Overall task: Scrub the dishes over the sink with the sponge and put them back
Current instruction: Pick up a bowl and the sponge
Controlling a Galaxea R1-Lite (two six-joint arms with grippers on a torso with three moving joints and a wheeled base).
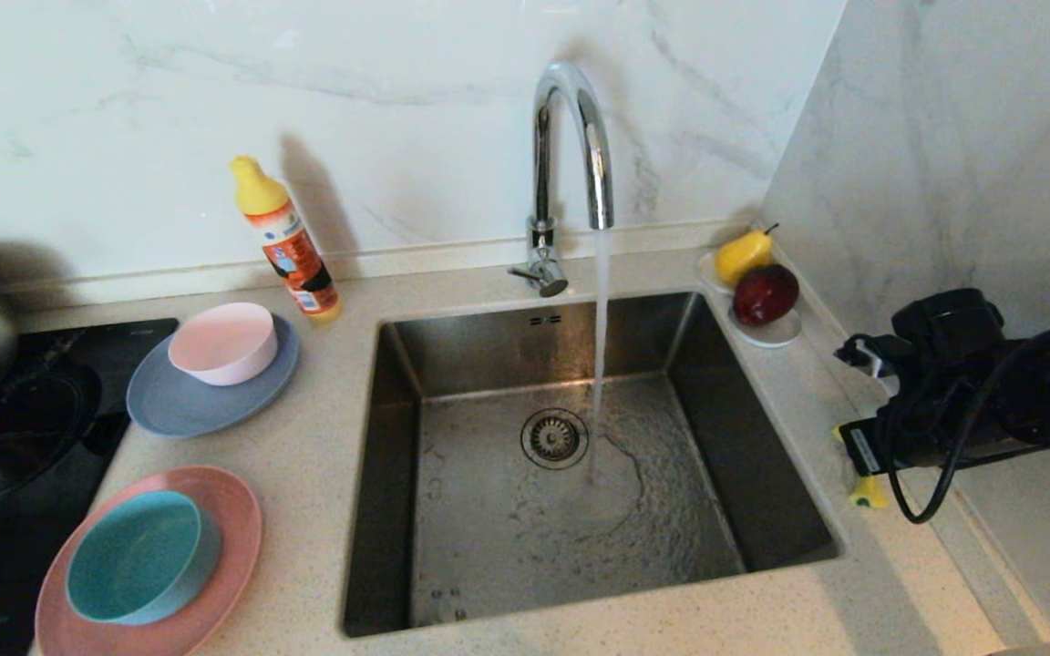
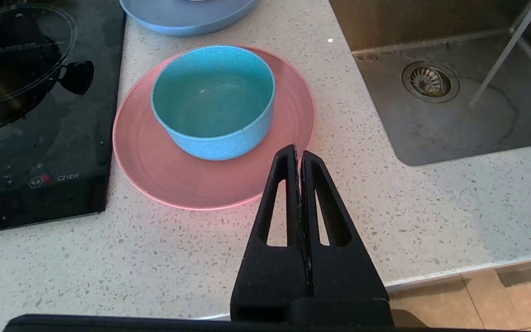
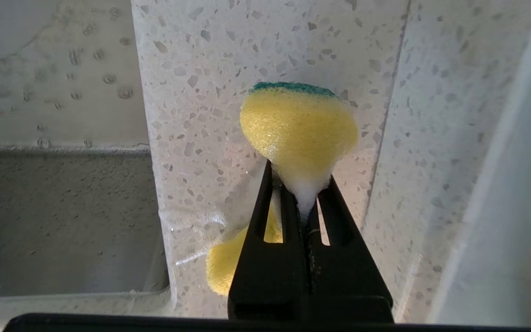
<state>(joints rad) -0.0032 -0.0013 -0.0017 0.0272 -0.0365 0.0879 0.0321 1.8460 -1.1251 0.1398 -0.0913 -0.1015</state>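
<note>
Right gripper (image 3: 303,193) clamped on sponge (image 3: 298,127) over counter beside sink (image 1: 766,401); left gripper (image 2: 298,154) together, parked near teal bowl (image 2: 213,101).

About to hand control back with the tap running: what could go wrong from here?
1. The right gripper pinches the yellow, green-backed sponge thin, foam squeezing out; it could slip free.
2. The teal bowl sits loose on the salmon-pink plate, the pale pink bowl on the grey-blue plate; lifting a plate first may tip its bowl.
3. Water from the chrome tap may splash off dishes held in the steel sink.
</note>
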